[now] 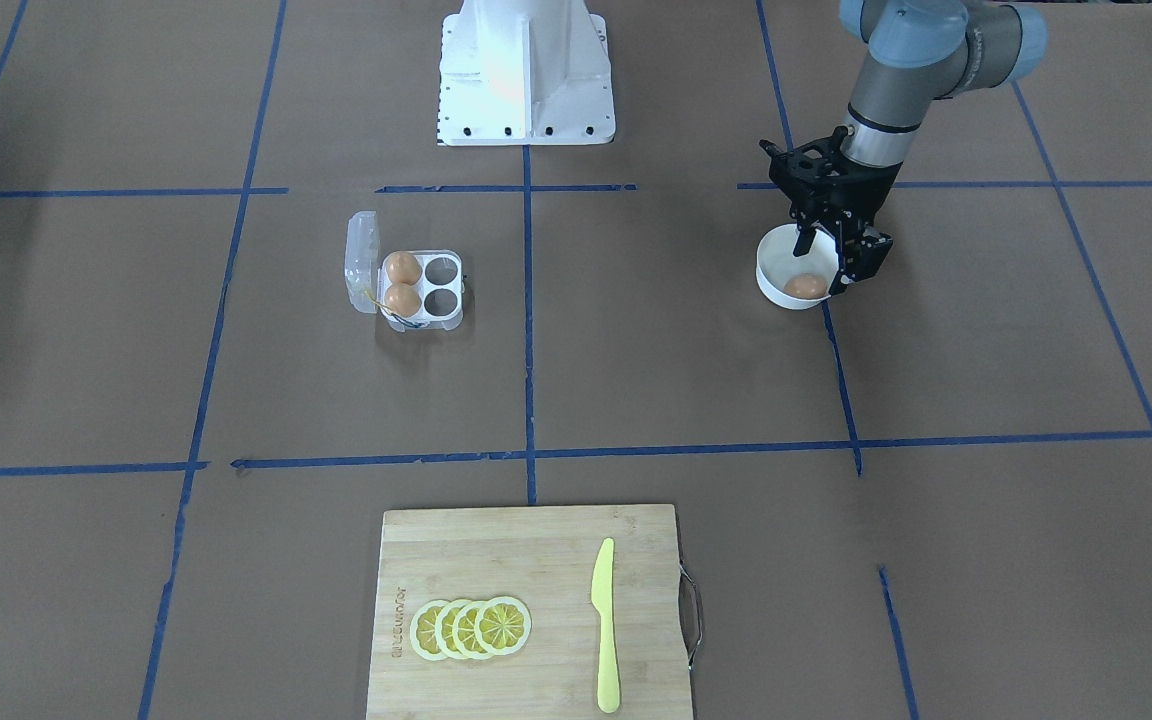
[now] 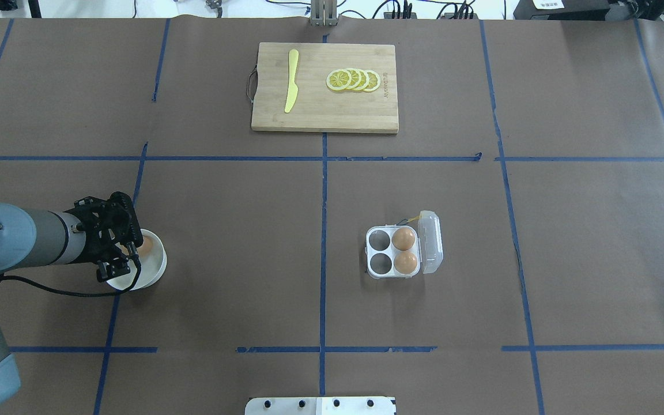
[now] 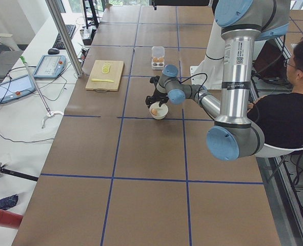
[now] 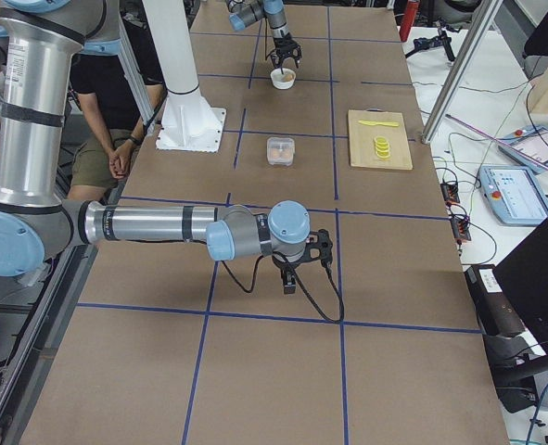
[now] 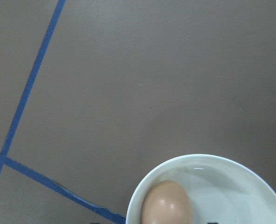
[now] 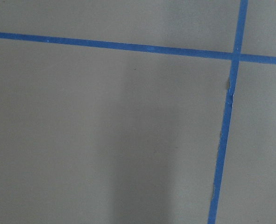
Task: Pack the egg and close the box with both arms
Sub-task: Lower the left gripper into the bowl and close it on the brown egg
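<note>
Your left end effector (image 1: 818, 268) splayed over the egg (image 1: 805, 287) in the bowl (image 1: 766, 272), right end effector (image 4: 290, 282) open, box (image 1: 424, 286) lid open.

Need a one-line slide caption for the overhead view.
Left gripper open over the egg in the white bowl; open carton holds two eggs.

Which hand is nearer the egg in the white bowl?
Left. The left hand hangs over the egg in the white bowl; the right hand is far off, beyond the egg carton.
</note>
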### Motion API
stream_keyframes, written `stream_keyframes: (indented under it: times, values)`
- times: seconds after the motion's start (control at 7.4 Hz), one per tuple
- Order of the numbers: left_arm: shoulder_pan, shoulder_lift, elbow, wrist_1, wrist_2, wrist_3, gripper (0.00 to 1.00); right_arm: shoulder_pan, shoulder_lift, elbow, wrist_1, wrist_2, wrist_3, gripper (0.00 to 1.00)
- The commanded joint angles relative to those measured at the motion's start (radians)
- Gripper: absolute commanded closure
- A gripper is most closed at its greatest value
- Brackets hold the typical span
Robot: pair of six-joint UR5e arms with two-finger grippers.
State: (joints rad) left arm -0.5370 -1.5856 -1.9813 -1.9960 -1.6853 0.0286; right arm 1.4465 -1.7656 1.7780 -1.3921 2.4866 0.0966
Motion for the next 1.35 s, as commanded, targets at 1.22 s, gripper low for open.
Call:
stream_keyframes:
  times: [1.22]
  values:
    - [0.035, -0.001, 0.022, 0.0, -0.011, 0.002, 0.3, 0.0, 0.0, -0.008, -0.001, 0.0, 0.0, 0.0]
